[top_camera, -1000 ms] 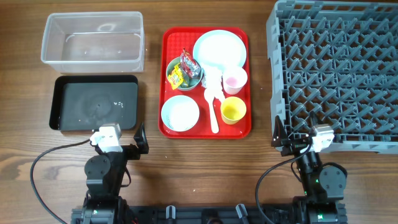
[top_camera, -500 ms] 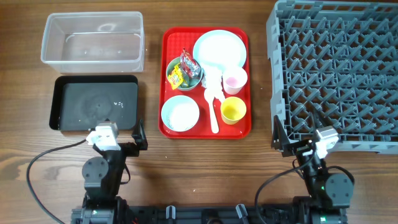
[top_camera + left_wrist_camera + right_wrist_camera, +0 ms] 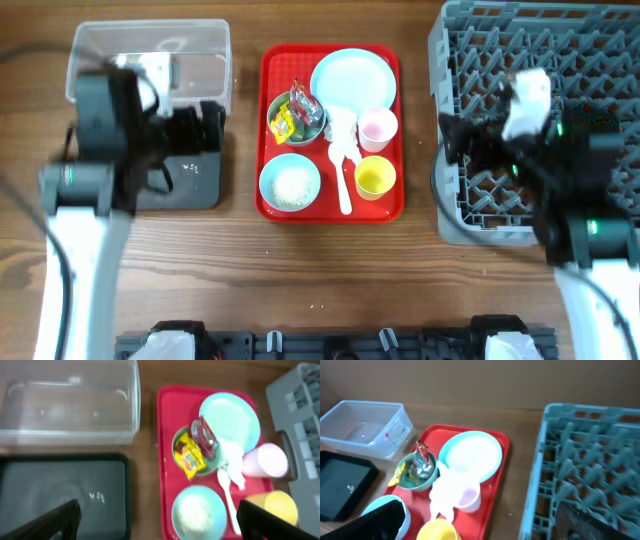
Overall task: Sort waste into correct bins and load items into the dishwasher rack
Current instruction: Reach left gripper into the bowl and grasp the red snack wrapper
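A red tray (image 3: pixel 270 205) holds a white plate (image 3: pixel 352 80), a green bowl with snack wrappers (image 3: pixel 295 117), a crumpled napkin (image 3: pixel 343 125), a pink cup (image 3: pixel 378 128), a yellow cup (image 3: pixel 375 177), a light blue bowl of white scraps (image 3: pixel 290 182) and a white spoon (image 3: pixel 345 190). My left gripper (image 3: pixel 210 125) hangs open and empty over the black bin (image 3: pixel 190 190). My right gripper (image 3: pixel 460 140) hangs open and empty over the left edge of the grey dishwasher rack (image 3: pixel 540 60). The left wrist view shows the wrapper bowl (image 3: pixel 192 452) and blue bowl (image 3: pixel 197 512) between its fingers (image 3: pixel 160 525). The right wrist view shows the pink cup (image 3: pixel 467 497) above its fingers (image 3: pixel 485 527).
A clear plastic bin (image 3: pixel 150 45) stands behind the black bin at the far left. The rack fills the right side of the table. Bare wood lies between the bins and tray, between tray and rack, and along the front.
Both arms have risen from their low pose at the front edge. The left now hangs over the black bin, the right over the rack's left side. Nothing on the tray moved.
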Available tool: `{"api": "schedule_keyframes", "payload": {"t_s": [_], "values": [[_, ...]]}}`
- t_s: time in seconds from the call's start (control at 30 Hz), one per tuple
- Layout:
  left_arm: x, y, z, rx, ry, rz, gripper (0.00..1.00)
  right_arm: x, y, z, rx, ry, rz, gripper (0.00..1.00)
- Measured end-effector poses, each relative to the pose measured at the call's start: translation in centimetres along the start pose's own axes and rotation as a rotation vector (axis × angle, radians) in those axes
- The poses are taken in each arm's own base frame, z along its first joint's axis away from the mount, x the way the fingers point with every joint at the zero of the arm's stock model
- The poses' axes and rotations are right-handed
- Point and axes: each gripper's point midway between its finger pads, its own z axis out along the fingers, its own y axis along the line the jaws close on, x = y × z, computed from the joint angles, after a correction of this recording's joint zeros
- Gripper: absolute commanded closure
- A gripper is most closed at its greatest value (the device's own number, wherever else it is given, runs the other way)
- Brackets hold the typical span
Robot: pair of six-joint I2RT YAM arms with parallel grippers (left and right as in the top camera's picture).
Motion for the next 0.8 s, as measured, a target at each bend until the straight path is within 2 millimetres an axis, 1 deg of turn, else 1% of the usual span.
{"api": "schedule_keyframes", "payload": {"t_s": [0.03, 0.07, 0.1, 0.17, 0.23, 0.27, 0.3, 0.33, 0.37, 0.4, 0.43, 0.47, 0.5, 0.53, 0.6, 0.63, 0.67, 0.7, 0.8], "values": [[-1.1, 0.1, 1.3, -0.001, 0.050, 0.032, 0.00, 0.7, -0.4, 2.0, -0.020, 0.057, 0.032, 0.00], [-1.3, 0.1, 2.7, 0.004, 0.085, 0.051, 0.00, 1.5, -0.5, 2.9, -0.026, 0.091, 0.057, 0.00], [-1.0, 0.2, 4.0, 0.011, 0.118, 0.058, 0.00, 2.5, -0.8, 3.9, -0.034, 0.136, 0.085, 0.00], [0.0, 0.3, 8.1, 0.049, 0.203, 0.063, 0.01, 3.8, -1.1, 5.1, -0.039, 0.191, 0.114, 0.00], [0.6, -0.5, 10.9, 0.102, 0.238, 0.084, 0.00, 4.0, -1.3, 5.2, -0.030, 0.197, 0.120, 0.00], [0.8, -1.6, 12.4, 0.138, 0.243, 0.114, 0.01, 4.0, -1.5, 5.2, -0.017, 0.197, 0.119, 0.00], [1.2, -3.7, 14.1, 0.177, 0.253, 0.165, 0.06, 4.2, -2.0, 5.2, 0.013, 0.202, 0.120, 0.00], [1.8, -4.9, 14.9, 0.195, 0.268, 0.193, 0.11, 4.3, -2.3, 5.2, 0.035, 0.209, 0.121, 0.00], [2.3, -6.3, 16.3, 0.190, 0.270, 0.245, 0.23, 5.0, -2.8, 5.0, 0.063, 0.233, 0.125, 0.00], [3.9, -7.9, 17.9, 0.187, 0.311, 0.295, 0.26, 5.2, -3.1, 4.9, 0.083, 0.241, 0.125, 0.00], [4.9, -8.8, 19.0, 0.168, 0.329, 0.337, 0.27, 5.3, -3.3, 4.9, 0.096, 0.245, 0.125, 0.00], [6.2, -9.5, 20.7, 0.125, 0.348, 0.387, 0.29, 5.5, -3.5, 4.9, 0.110, 0.256, 0.126, 0.00], [7.0, -9.9, 21.4, 0.110, 0.366, 0.410, 0.32, 5.6, -3.6, 4.9, 0.114, 0.260, 0.127, 0.00], [7.7, -10.1, 22.3, 0.087, 0.375, 0.432, 0.39, 5.7, -3.7, 4.9, 0.118, 0.264, 0.127, 0.00], [8.6, -9.8, 23.4, 0.056, 0.395, 0.439, 0.47, 5.8, -3.7, 4.9, 0.121, 0.264, 0.127, 0.01], [8.9, -9.5, 23.8, 0.040, 0.405, 0.432, 0.53, 5.8, -3.7, 4.9, 0.121, 0.265, 0.127, 0.00], [9.2, -9.2, 24.2, 0.028, 0.414, 0.430, 0.68, 5.8, -3.7, 4.9, 0.121, 0.265, 0.127, 0.00], [9.4, -9.0, 24.4, 0.021, 0.422, 0.429, 0.96, 5.8, -3.7, 4.9, 0.121, 0.265, 0.127, 0.00], [9.2, -8.9, 24.7, 0.014, 0.410, 0.422, 0.96, 5.8, -3.8, 4.9, 0.125, 0.265, 0.127, 0.00]]}}
